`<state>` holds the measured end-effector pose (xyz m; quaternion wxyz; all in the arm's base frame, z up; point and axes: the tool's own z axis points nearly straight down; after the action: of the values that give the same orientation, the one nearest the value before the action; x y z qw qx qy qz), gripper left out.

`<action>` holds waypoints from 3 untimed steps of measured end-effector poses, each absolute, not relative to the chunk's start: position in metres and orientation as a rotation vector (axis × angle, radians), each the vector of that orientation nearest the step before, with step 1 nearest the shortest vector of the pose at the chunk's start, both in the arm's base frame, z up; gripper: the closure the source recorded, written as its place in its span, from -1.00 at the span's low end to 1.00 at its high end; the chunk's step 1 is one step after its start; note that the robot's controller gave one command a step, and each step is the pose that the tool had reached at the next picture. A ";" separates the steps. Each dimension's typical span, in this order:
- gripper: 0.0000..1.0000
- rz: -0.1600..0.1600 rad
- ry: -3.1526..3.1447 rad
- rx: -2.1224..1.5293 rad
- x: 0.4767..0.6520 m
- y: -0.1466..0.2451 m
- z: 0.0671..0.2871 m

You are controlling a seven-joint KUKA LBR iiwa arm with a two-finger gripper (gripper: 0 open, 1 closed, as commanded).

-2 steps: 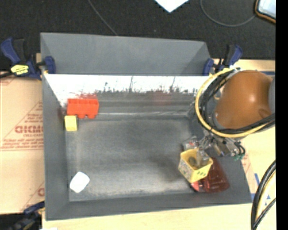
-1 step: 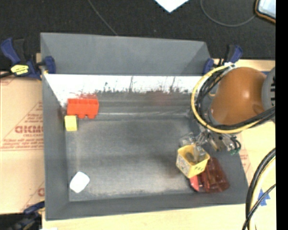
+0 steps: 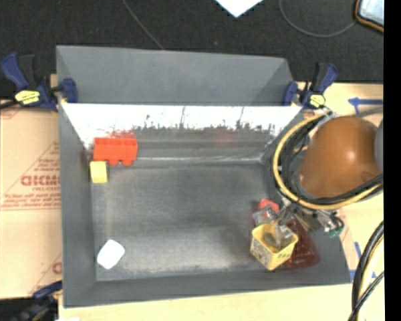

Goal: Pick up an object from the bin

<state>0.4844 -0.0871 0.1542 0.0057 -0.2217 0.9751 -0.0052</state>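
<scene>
My gripper (image 3: 285, 225) hangs low in the bin's near right corner, under the arm's orange cover. Directly below it and touching it is a small yellow open-topped cup or box (image 3: 271, 248), tilted, with pale worn sides. A dark red flat thing (image 3: 305, 255) lies beneath and to the right of the yellow cup, against the bin's right wall. A small bright red piece (image 3: 264, 208) shows just left of the gripper. Whether the yellow cup is gripped is hidden by the gripper body.
An orange-red toy brick (image 3: 115, 150) lies at the far left by the back wall, with a small yellow cube (image 3: 98, 172) just in front of it. A white crumpled lump (image 3: 110, 253) sits in the near left corner. The arm's cables loop over the right rim.
</scene>
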 end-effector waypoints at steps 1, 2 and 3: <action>1.00 -0.016 3.059 -0.642 0.491 -0.090 0.151; 1.00 -0.015 3.042 -0.711 0.496 -0.086 0.097; 1.00 -0.018 3.033 -0.756 0.498 -0.104 0.188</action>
<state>0.4981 -0.1036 0.1883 0.0079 -0.2419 0.9703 -0.0057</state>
